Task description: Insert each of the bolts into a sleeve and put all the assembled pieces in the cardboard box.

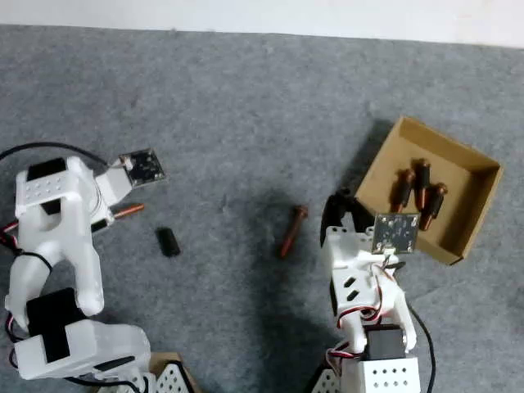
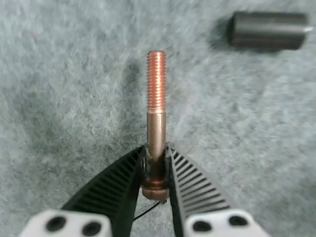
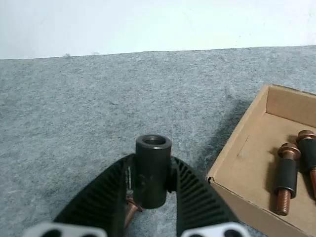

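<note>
My left gripper [image 2: 157, 152] is shut on the head end of a copper bolt [image 2: 156, 98], whose threaded tip points away over the carpet. A loose black sleeve [image 2: 269, 29] lies on its side just beyond that tip, also in the high view [image 1: 168, 241]. My right gripper [image 3: 153, 165] is shut on another black sleeve [image 3: 153, 170], held upright with its bore open on top. It hangs just left of the cardboard box [image 1: 471, 176]. A second copper bolt [image 1: 291, 232] lies on the carpet between the arms. Three assembled pieces [image 1: 419, 190] lie in the box.
The grey carpet [image 1: 237, 123] covers the whole table. The box stands at the right with its near wall [image 3: 232, 187] close to my right gripper. A white wall edge [image 1: 327, 16] runs along the far side.
</note>
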`<state>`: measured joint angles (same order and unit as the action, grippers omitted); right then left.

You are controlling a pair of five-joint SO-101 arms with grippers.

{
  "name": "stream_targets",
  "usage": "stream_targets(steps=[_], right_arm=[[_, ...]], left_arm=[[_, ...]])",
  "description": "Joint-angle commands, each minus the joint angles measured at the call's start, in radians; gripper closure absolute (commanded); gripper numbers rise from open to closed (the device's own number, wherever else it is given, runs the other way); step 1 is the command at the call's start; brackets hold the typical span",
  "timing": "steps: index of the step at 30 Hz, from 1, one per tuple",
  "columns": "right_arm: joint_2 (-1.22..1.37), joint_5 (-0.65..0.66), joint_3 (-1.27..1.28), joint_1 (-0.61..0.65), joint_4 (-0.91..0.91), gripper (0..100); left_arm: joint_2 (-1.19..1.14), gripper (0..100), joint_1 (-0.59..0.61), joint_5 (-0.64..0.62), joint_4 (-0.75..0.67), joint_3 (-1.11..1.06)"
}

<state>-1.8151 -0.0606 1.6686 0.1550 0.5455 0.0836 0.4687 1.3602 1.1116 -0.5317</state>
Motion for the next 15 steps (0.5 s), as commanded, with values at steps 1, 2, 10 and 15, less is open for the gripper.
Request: stream_targets(steps=[1,2,10,15], right_arm=[[-0.015,0.009,0.11,0.012,0.001,99.1],[-0.015,0.011,0.11,0.012,0.001,99.1],[-0.013,0.011,0.11,0.012,0.001,99.1],[-0.013,0.011,0.11,0.012,0.001,99.1]], left_arm=[[0.053,99,0.008,0.196,-0.106,-0.047],[0.053,99,0.007,0.196,-0.13,-0.062],[0.053,88,0.015,0.189,-0.212,-0.09],[0.062,76,0.035,-0.018,-0.23,-0.071]])
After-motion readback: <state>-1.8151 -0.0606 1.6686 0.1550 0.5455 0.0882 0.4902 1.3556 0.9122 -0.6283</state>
